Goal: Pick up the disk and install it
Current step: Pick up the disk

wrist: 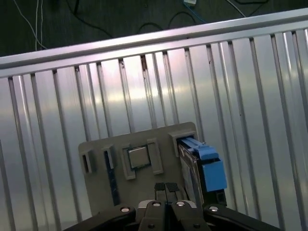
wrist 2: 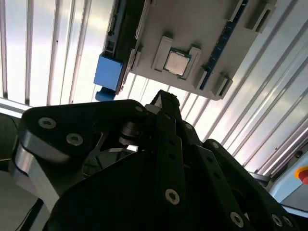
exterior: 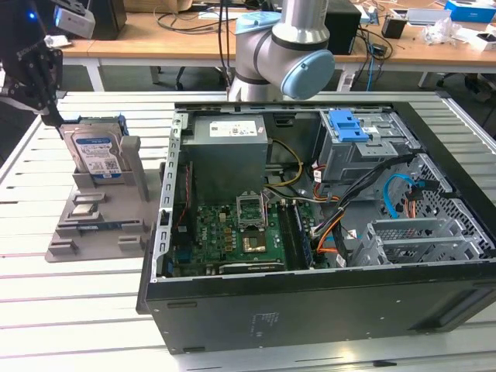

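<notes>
Where the slatted table [exterior: 46, 310] bears an open computer case [exterior: 310, 310], the grey stand [exterior: 93, 232] beside it holds the disk [exterior: 94, 155] upright. The gripper [wrist: 166, 186], fingertips together and empty, hangs near the disk's top corner.

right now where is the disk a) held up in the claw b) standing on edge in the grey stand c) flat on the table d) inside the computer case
b: the disk stands on edge in the grey stand, to the exterior view's left of the open computer case; the claw hangs near its top corner.
</notes>
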`<action>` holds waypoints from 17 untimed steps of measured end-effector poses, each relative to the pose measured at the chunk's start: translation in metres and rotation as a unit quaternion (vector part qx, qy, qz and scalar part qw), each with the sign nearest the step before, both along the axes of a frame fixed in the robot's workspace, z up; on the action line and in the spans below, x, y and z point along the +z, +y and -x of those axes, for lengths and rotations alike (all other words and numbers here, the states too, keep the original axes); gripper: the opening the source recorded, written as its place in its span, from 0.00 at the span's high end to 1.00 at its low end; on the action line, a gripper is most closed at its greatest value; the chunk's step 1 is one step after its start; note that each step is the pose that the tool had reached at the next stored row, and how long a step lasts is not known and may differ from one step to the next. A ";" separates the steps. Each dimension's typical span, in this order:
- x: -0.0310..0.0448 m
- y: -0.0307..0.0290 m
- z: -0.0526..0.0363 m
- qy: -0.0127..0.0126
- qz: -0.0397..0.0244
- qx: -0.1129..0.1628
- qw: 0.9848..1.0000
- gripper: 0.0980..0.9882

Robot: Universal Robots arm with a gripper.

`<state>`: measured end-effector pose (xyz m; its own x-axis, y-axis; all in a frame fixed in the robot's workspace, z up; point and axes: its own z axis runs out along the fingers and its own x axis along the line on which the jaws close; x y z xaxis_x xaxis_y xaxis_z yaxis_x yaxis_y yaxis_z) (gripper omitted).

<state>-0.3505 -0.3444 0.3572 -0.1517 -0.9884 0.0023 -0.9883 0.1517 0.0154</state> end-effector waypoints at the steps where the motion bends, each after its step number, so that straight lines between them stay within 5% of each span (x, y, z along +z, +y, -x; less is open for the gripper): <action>1: 0.0000 0.0000 0.0000 0.000 0.000 0.004 1.000 0.99; 8: 0.0000 0.0000 0.0000 0.000 0.000 0.043 0.999 0.99; 15: 0.0000 0.0000 0.0000 0.000 0.000 0.044 0.999 0.98; 17: 0.0000 0.0000 0.0000 0.000 0.000 0.044 0.999 0.85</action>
<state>-0.3505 -0.3444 0.3572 -0.0642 -0.9979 0.0023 -0.9978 0.0642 0.0154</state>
